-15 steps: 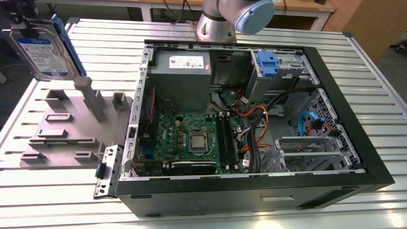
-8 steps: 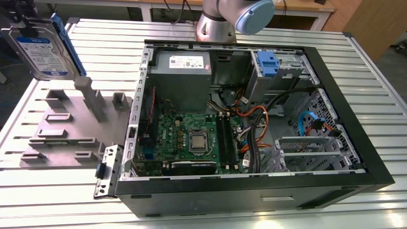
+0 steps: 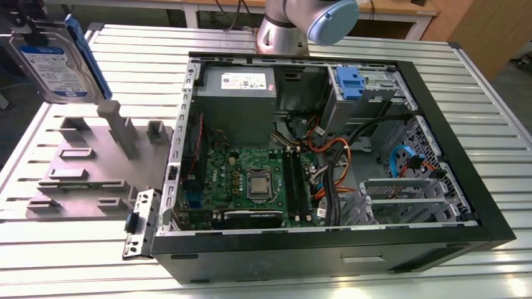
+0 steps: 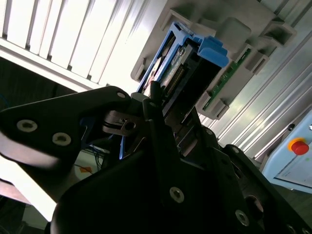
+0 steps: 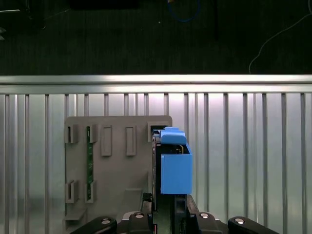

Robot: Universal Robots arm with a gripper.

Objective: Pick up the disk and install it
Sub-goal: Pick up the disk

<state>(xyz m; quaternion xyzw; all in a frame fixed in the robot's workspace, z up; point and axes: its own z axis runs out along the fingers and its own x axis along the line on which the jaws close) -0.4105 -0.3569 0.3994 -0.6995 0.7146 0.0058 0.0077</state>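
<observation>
The disk (image 3: pixel 52 62), silver with a white-and-blue label and blue carrier rails, hangs upright in the air at the exterior view's upper left, above the grey fixture tray (image 3: pixel 91 168). In the first wrist view my gripper (image 5: pixel 165 201) is shut on the disk (image 5: pixel 175 165), whose blue carrier stands out over the tray (image 5: pixel 117 165). In the second wrist view the black fingers (image 4: pixel 155 105) clamp the disk (image 4: pixel 192 63) by one end. The open computer case (image 3: pixel 332 156) lies to the exterior view's right of the tray.
Inside the case are a grey power-supply box (image 3: pixel 237 87) and a metal drive cage with a blue latch (image 3: pixel 349 81). The arm's base (image 3: pixel 299 25) stands behind the case. A green memory stick (image 5: pixel 89 161) sits in the tray. All rests on a slatted metal table (image 3: pixel 50 249).
</observation>
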